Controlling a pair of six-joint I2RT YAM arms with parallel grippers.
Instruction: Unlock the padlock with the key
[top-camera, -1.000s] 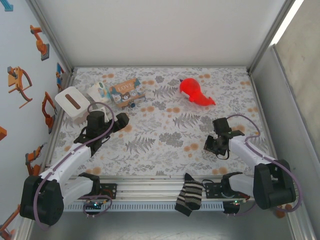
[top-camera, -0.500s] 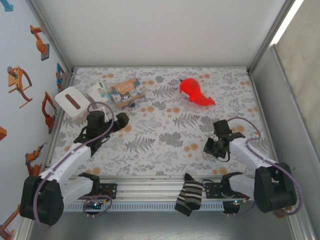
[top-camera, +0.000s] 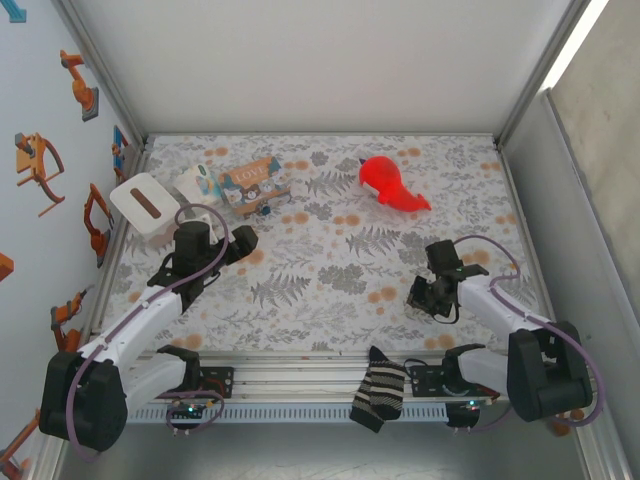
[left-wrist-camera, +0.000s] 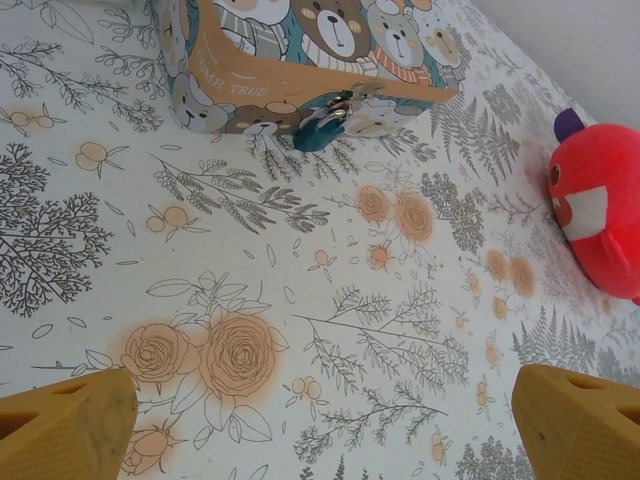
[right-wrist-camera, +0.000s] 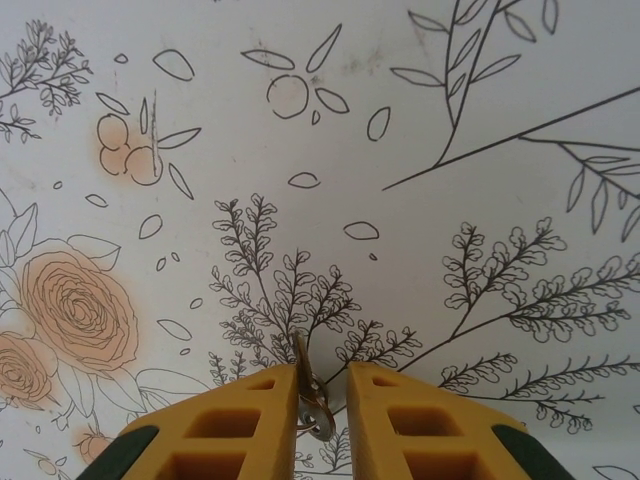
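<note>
Left gripper (top-camera: 245, 241) hangs over the left half of the floral worktop (top-camera: 330, 275). In the left wrist view its yellow fingers (left-wrist-camera: 66, 427) sit at the two bottom corners, spread wide, with nothing between them. The padlock (left-wrist-camera: 322, 122), small and dark teal-blue, lies on the worktop touching the near side of the "LOVE" tin (left-wrist-camera: 300, 45), at about the middle of that side. In the top view the padlock (top-camera: 264, 209) is a small dark speck just in front of the tin (top-camera: 250, 182) and just beyond the left gripper. Right gripper (top-camera: 421, 294) is low over the right half of the worktop, well apart from the padlock. In the right wrist view its fingers (right-wrist-camera: 245, 420) are drawn in to a narrow slot and pinch the key (right-wrist-camera: 306, 385): the thin metal blade points out past the tips, lying against one inner face, with its ring in the slot. The worktop print looks very close behind the key. A red plush toy (top-camera: 391, 185) sits at the far centre-right, a white box (top-camera: 144, 205) at far left, and a striped sock (top-camera: 380, 393) on the near rail.
</note>
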